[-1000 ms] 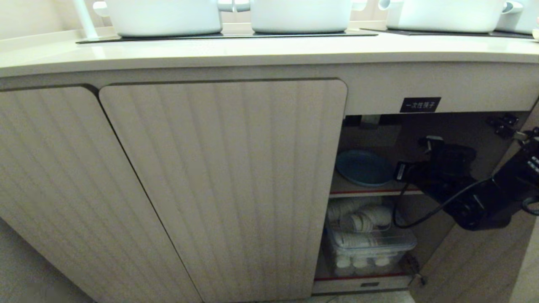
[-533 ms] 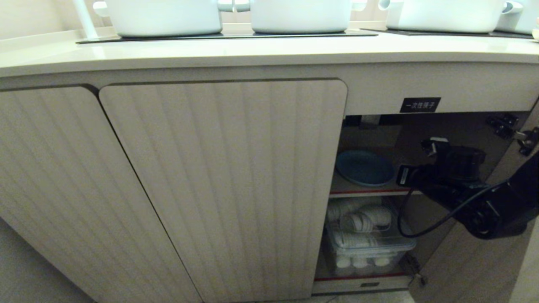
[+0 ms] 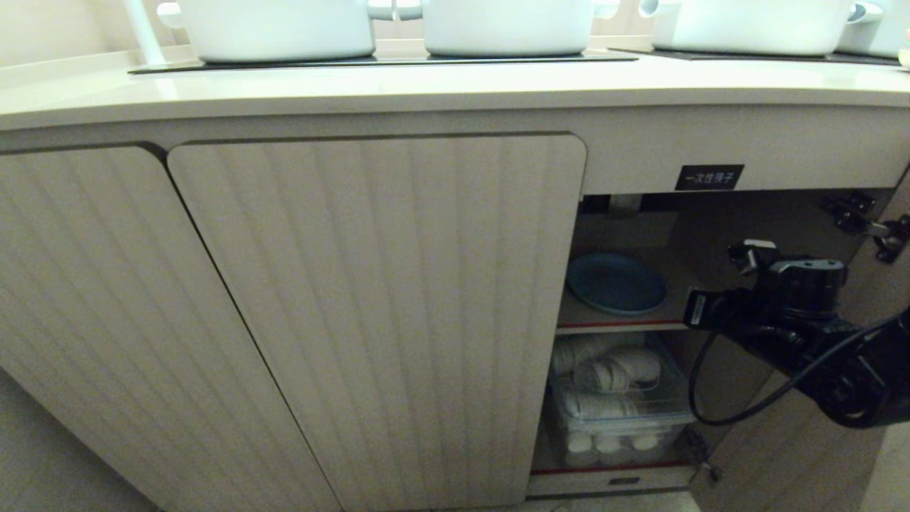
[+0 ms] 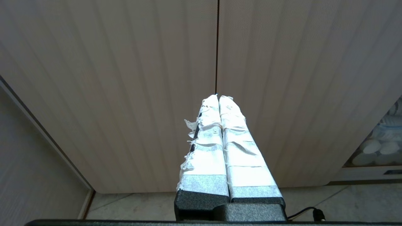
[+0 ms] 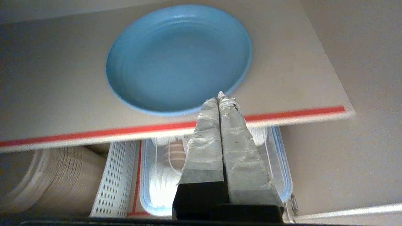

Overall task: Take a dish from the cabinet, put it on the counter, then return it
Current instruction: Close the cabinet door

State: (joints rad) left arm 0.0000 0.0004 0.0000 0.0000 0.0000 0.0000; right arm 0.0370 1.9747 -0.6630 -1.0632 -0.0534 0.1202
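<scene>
While white pots (image 3: 277,28) are sitting on the black cooktop panels (image 3: 384,62) along the counter (image 3: 426,89), the cabinet (image 3: 377,320) below is standing with its right-hand compartment open and the ribbed doors to its left shut. A small black label (image 3: 709,177) is showing above the opening. Under the red-edged inner shelf (image 5: 298,91), a clear plastic container (image 3: 625,416) of white cups and a white perforated basket (image 5: 114,179) are crowding the lower space. The dish (image 5: 179,58) is lying flat on that shelf, near its front edge: a round, shallow, matte light-blue plate with a low rim. The right gripper (image 5: 220,98) is hanging just outside the shelf edge, its taped fingers pressed together and holding nothing. The left gripper (image 4: 218,98) is facing the shut doors, fingers likewise closed and empty.
</scene>
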